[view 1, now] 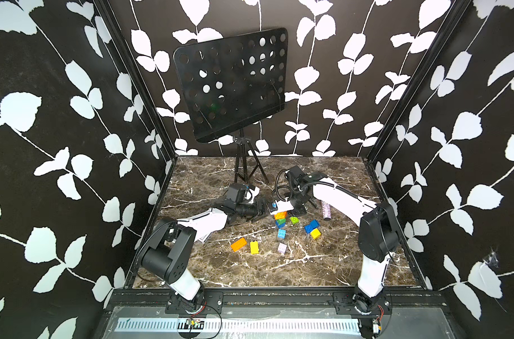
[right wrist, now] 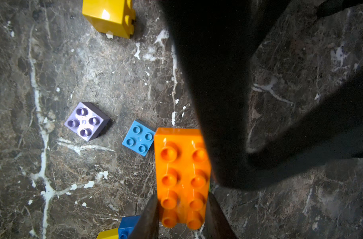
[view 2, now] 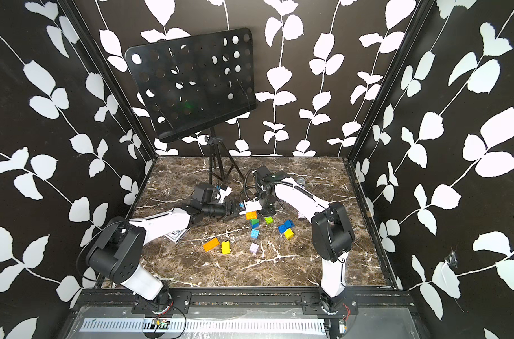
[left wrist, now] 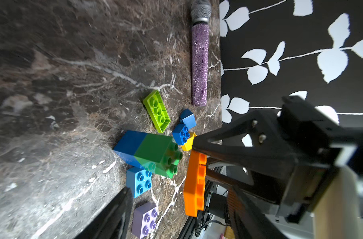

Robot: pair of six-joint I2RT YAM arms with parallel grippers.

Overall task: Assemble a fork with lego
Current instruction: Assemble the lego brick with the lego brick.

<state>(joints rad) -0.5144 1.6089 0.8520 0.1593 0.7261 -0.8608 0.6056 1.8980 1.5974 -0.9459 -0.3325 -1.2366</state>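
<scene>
Fork stem (left wrist: 149, 153) is joined and lies flat. Right gripper (right wrist: 182, 217) pinches the orange brick (right wrist: 181, 165). Left gripper (view 1: 261, 209) has its jaws spread and empty. Other bricks (view 1: 282, 248) lie loose.

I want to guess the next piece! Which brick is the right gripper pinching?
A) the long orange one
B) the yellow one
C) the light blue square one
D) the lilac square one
A: in the right wrist view the long orange brick sits between the fingers of the right gripper, while the lilac brick, light blue brick and yellow brick lie loose on the marble table.
</scene>
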